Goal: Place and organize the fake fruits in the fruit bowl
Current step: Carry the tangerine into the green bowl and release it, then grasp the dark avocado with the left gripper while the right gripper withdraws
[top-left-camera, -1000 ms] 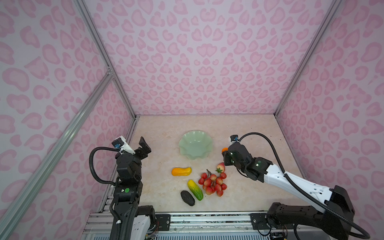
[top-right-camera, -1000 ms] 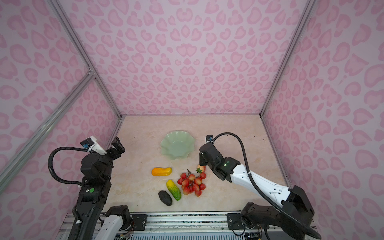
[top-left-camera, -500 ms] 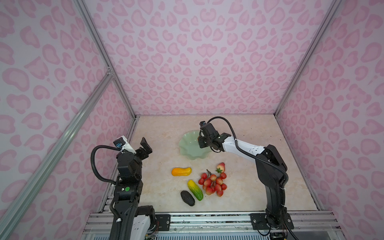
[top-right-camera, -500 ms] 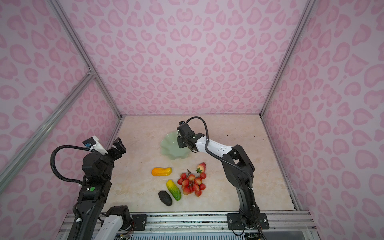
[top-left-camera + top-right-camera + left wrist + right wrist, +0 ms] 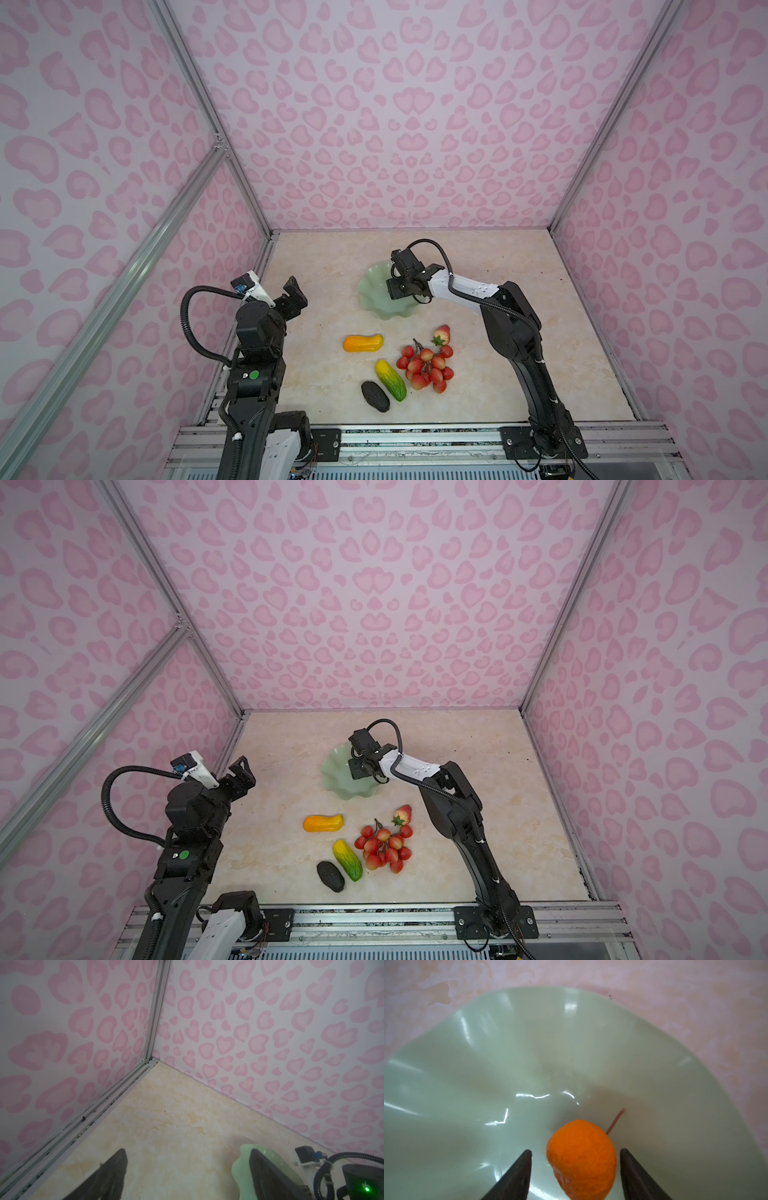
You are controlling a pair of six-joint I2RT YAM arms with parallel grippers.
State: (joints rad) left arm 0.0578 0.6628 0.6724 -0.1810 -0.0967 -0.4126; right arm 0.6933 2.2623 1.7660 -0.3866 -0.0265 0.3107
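Six o'clock on the tabletop (image 5: 498, 374), nearest me: the dark rough oval (image 5: 375, 397) lies right beside the yellow-green oblong (image 5: 390, 380), and the red berry bunch (image 5: 426, 370) is at five. All look light and stiff. I'd pinch the oblongs across their narrow middles, and the oval's rough skin should help the grip. The bunch looks knobbly, so I'd take it across the cluster or at the brown stem.

Nearer the centre, the orange-yellow oblong (image 5: 362, 343) lies alone and the strawberry (image 5: 441, 334) sits just beside the bunch.

At nine the left gripper (image 5: 296, 291) hovers, fingers wide apart and empty.

Toward twelve sits the fruit bowl (image 5: 372, 291), mint-green, glossy and wavy-rimmed. Over it is the right gripper (image 5: 575, 1151). Its fingers are parted, with a gap either side of the orange ball (image 5: 581, 1167). The ball is dimpled and thin-stemmed. On that slick glaze I expect it to roll.
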